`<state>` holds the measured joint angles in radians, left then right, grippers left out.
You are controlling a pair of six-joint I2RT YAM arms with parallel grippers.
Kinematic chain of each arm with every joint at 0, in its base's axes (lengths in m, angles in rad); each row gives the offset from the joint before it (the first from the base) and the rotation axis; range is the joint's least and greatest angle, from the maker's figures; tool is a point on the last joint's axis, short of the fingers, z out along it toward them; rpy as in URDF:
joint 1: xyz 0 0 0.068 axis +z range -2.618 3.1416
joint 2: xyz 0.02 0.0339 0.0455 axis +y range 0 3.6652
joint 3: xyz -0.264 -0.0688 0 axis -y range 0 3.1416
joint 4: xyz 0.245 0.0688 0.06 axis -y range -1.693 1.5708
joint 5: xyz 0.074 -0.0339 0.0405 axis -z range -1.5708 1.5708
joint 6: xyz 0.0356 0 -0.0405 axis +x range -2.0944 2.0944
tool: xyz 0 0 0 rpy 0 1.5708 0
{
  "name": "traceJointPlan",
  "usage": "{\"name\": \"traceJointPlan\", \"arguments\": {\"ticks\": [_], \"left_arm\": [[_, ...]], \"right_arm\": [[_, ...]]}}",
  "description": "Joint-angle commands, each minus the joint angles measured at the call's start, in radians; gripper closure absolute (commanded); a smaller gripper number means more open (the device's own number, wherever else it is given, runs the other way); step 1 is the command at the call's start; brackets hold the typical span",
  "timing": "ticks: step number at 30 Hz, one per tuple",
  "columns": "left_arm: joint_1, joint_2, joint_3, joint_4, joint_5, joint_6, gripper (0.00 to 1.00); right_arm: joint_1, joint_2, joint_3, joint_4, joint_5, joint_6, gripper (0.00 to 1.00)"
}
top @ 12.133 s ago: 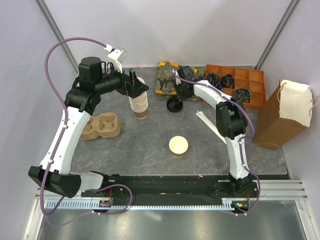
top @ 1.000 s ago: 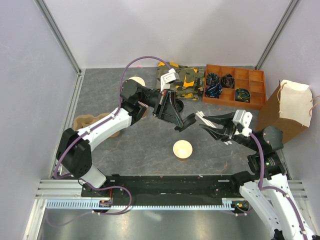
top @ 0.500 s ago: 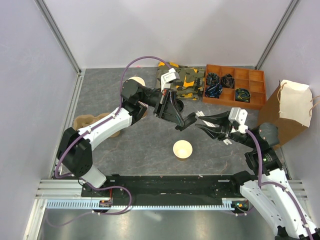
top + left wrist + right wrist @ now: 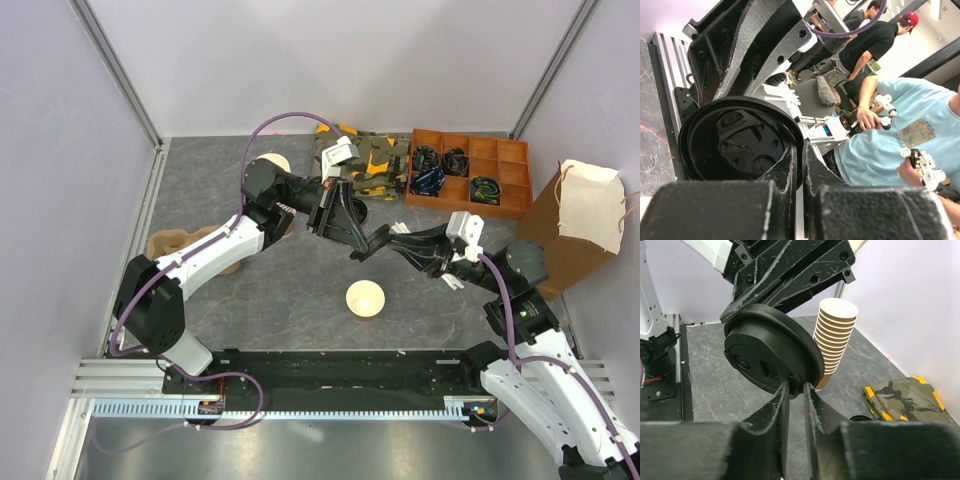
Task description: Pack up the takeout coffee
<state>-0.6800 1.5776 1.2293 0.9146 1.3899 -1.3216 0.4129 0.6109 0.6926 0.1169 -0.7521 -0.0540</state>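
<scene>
On the top camera the left gripper (image 4: 358,248) and right gripper (image 4: 393,243) cover most of the black lid (image 4: 377,238). My left arm (image 4: 215,245) hides most of the cup stack (image 4: 272,162) and part of the cardboard carrier (image 4: 160,245). The far orange tray (image 4: 510,155) holds coiled cables. I can't tell whether the right gripper's pads actually touch the lid's rim.

Grey table (image 4: 280,300) with cup (image 4: 365,298), tray (image 4: 516,155), bag (image 4: 560,245), carrier (image 4: 163,244)

Overhead cam; both wrists close-up, lid (image 4: 772,347)

Smooth plastic lid (image 4: 771,358), matt paper takeout cup (image 4: 365,298), paper cup stack (image 4: 834,342), camouflage cloth (image 4: 900,397), stone-look tabletop (image 4: 705,370)
</scene>
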Motion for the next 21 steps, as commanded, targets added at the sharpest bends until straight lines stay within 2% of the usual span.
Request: {"name": "traceJointPlan", "arguments": {"ticks": [1, 5, 6, 9, 11, 12, 14, 15, 19, 21], "left_arm": [[0.000, -0.001, 0.024, 0.032, -0.011, -0.027, 0.98], [0.000, -0.002, 0.018, 0.024, -0.014, -0.025, 0.98], [0.000, -0.004, 0.016, 0.020, -0.014, -0.022, 0.98], [0.000, -0.005, 0.013, 0.012, -0.019, -0.013, 0.98], [0.000, -0.010, 0.010, -0.011, -0.020, -0.007, 0.93], [0.002, -0.013, 0.007, -0.025, -0.023, 0.007, 0.81], [0.005, -0.016, 0.001, -0.045, -0.026, 0.016, 0.66], [0.005, -0.021, -0.005, -0.057, -0.029, 0.024, 0.54], [0.031, -0.040, -0.017, -0.140, -0.035, 0.085, 0.36], [0.046, -0.062, -0.010, -0.284, -0.042, 0.192, 0.23]], "right_arm": [[0.015, 0.004, 0.042, 0.018, 0.025, -0.020, 0.82], [0.021, 0.004, 0.051, -0.002, 0.034, -0.032, 0.92], [0.021, 0.006, 0.053, 0.000, 0.036, -0.030, 0.98], [0.023, 0.009, 0.059, -0.008, 0.039, -0.032, 1.00], [0.024, 0.013, 0.067, -0.034, 0.042, -0.037, 1.00], [0.024, 0.015, 0.073, -0.045, 0.045, -0.038, 1.00], [0.024, 0.012, 0.074, -0.068, 0.048, -0.043, 1.00], [0.024, 0.004, 0.074, -0.074, 0.053, -0.043, 1.00], [0.023, -0.013, 0.081, -0.115, 0.066, -0.049, 1.00], [0.023, -0.025, 0.085, -0.155, 0.073, -0.052, 1.00]]}}
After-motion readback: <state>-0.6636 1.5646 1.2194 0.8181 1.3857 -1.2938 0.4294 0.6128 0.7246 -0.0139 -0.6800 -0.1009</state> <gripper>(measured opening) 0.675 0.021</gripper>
